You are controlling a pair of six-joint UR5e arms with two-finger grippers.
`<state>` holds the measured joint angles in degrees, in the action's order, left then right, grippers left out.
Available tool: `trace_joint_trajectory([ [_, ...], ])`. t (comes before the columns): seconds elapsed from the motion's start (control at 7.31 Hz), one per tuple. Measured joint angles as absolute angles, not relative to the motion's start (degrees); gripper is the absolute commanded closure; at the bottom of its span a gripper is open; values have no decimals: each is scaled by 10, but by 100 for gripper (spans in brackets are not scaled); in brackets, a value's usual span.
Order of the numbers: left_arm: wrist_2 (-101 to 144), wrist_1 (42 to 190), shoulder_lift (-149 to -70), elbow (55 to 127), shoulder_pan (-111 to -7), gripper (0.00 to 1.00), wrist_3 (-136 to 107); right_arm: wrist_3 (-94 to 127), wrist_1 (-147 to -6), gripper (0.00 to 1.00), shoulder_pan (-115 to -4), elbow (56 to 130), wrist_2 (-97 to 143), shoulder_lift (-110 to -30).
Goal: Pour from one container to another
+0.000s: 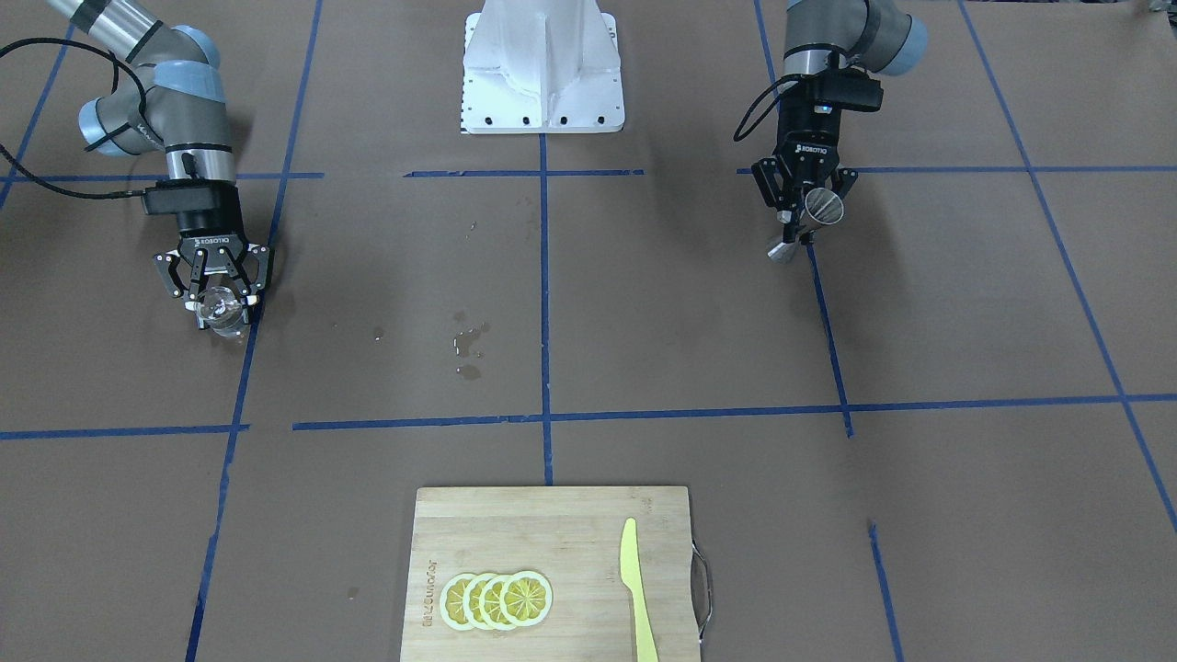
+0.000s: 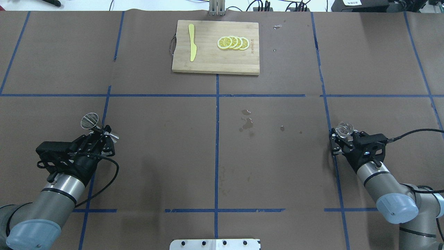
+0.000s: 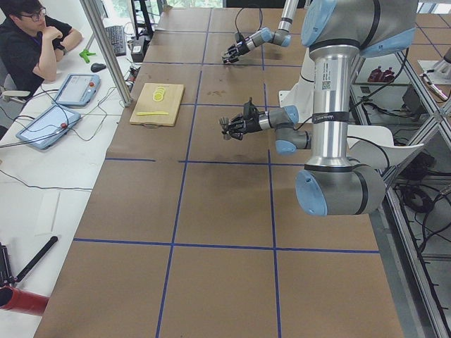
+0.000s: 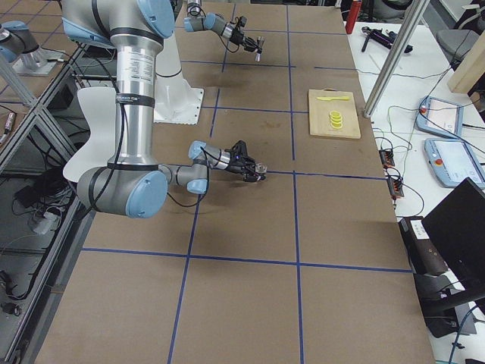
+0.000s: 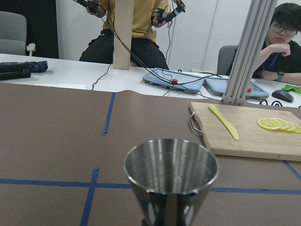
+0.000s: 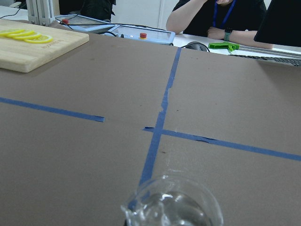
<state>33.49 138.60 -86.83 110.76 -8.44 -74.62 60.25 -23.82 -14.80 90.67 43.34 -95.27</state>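
The left tool point(image 2: 100, 133) is clamped on a steel cup point(image 2: 90, 120) over the table point(image 2: 222, 156). The right tool point(image 2: 341, 137) grips a clear glass beaker point(image 2: 345, 128).

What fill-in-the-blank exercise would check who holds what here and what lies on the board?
1. The left gripper is shut on a ____ cup.
2. The clear beaker is held in the ____ gripper.
3. On the cutting board, beside the yellow knife, lie ____ overlapping lemon slices.

Missing words: metal; right; four.
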Motion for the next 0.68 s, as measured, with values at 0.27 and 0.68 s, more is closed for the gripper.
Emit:
trace_joint_trajectory([
  [0.27, 335, 1386, -873, 1108, -84, 100, -746, 599, -232, 100, -153, 926, 461, -954],
  [0.68, 337, 1386, -891, 1107, -82, 100, -731, 588, -226, 100, -188, 992, 525, -962],
])
